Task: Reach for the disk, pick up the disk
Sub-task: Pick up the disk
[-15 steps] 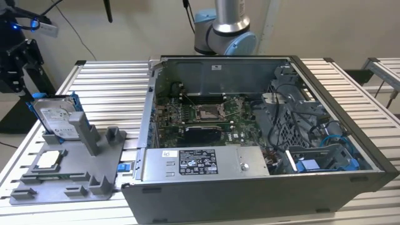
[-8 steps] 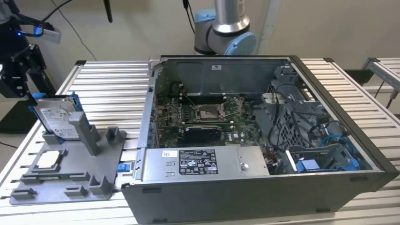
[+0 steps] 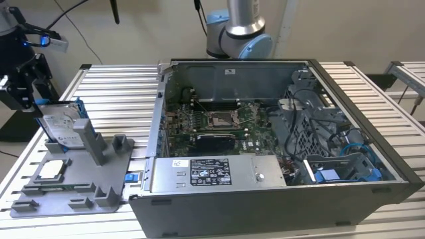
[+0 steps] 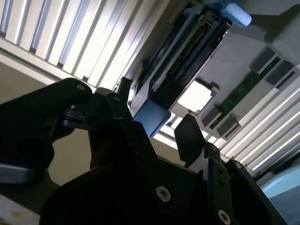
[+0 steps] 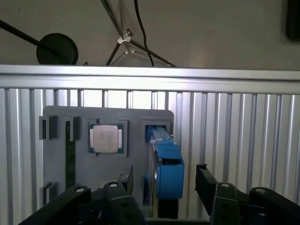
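No legible text for you. Print on the disk's (image 3: 61,127) label and the grey box's (image 3: 262,173) sticker is too small to read.

disk (image 3: 59,124): 1 | square chip (image 3: 53,171): 1 | grey holder tray (image 3: 76,180): 1 | open computer case (image 3: 265,215): 1

slatted metal table (image 3: 113,94) | grey holder tray (image 3: 79,181) | open computer case (image 3: 265,214)

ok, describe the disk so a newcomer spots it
On the exterior view's left, beside the open computer case, a grey fixture tray lies on the slatted table. The disk stands on edge at its far end: silver with a white label and blue bracket, unlike the small square chip lying flat.
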You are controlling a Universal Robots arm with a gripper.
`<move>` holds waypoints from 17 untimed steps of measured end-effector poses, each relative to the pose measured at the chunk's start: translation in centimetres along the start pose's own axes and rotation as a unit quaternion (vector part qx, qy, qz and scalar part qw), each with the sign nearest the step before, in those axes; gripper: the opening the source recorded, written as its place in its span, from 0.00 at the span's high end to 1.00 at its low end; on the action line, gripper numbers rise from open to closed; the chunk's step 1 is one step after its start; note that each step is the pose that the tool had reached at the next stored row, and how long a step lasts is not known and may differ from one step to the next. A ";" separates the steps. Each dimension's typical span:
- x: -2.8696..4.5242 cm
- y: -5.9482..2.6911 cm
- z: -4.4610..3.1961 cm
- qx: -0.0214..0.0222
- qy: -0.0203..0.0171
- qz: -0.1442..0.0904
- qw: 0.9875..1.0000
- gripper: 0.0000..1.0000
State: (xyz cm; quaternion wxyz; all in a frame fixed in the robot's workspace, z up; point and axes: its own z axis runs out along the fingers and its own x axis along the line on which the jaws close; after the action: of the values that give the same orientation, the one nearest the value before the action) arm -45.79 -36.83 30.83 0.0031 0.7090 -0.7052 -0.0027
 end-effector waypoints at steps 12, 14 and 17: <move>-0.02 -0.01 0.46 0.000 0.000 0.000 1.000 0.00; -0.07 -0.01 0.78 0.000 0.000 0.000 1.000 0.00; -0.15 -0.02 1.31 0.000 0.000 0.000 1.000 0.00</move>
State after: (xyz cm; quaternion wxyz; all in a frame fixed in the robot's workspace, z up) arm -45.78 -36.68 29.51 0.0029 0.7091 -0.7051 -0.0027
